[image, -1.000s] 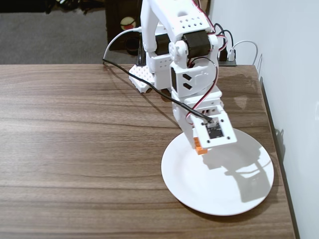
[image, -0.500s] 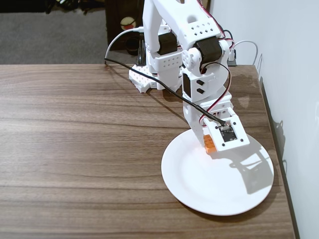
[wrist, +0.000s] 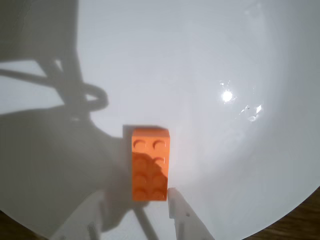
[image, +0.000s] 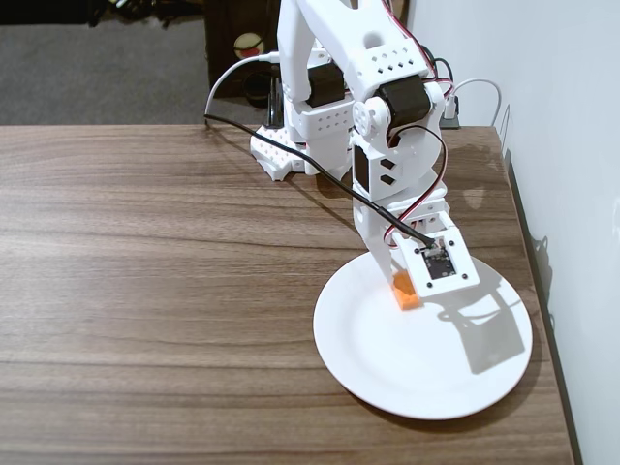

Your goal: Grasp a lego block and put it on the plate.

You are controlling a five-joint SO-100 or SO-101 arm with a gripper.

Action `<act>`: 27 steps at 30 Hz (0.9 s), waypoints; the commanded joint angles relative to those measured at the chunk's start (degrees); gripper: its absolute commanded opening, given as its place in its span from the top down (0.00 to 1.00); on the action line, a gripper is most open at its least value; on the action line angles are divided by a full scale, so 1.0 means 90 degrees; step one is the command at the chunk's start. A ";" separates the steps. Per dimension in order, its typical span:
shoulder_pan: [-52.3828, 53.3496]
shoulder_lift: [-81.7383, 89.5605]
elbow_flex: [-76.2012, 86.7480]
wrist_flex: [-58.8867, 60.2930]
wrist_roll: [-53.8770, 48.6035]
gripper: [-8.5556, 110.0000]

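The orange lego block (image: 407, 294) lies flat on the white plate (image: 417, 373), near the plate's upper left part in the fixed view. My gripper (image: 400, 281) hangs right over it. In the wrist view the block (wrist: 150, 164) rests studs-up on the plate (wrist: 210, 60). My gripper (wrist: 136, 196) is open. Its right fingertip (wrist: 173, 196) sits beside the block's near corner and the left finger (wrist: 92, 212) stands well apart from the block. Nothing is held.
The plate sits at the right end of a dark wooden table (image: 145, 291), close to the table's right edge and a white wall (image: 572, 116). The arm's base (image: 291, 145) and cables (image: 232, 77) stand at the back.
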 commanded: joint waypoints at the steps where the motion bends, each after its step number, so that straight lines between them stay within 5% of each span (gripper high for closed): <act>1: 0.0000 0.0254 -0.0020 -0.0010 0.0039 0.77; 16: 0.0566 0.1436 -0.0273 0.0742 0.0674 0.78; 27: 0.1562 0.3340 0.0234 0.1533 0.2041 0.92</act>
